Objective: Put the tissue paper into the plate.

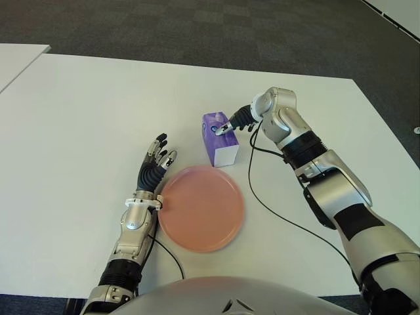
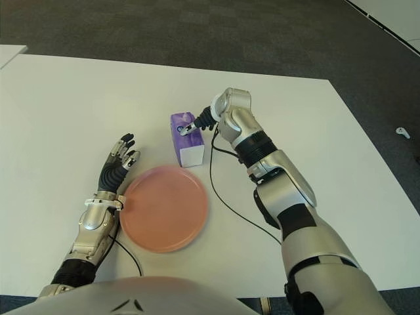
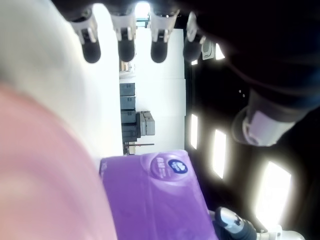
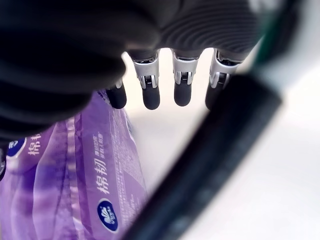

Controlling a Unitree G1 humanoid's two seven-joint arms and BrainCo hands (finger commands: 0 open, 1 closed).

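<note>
While over pack [image 1: 219, 139], right robot hand [image 1: 231, 123] seemingly touching

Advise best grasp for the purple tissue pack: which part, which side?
Probably grip the tissue pack across its long purple side walls, from above on the far side, where the right hand is. It stands clear beyond the plate, sides unobstructed.

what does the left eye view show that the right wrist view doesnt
Only the left eye view shows the pink plate, holding nothing, the left hand open just left of it, and the white table. Only the right wrist view shows the printed lettering on the purple tissue pack from close by. Both show that pack and the right hand at its top, fingers extended, not yet closed on it.
</note>
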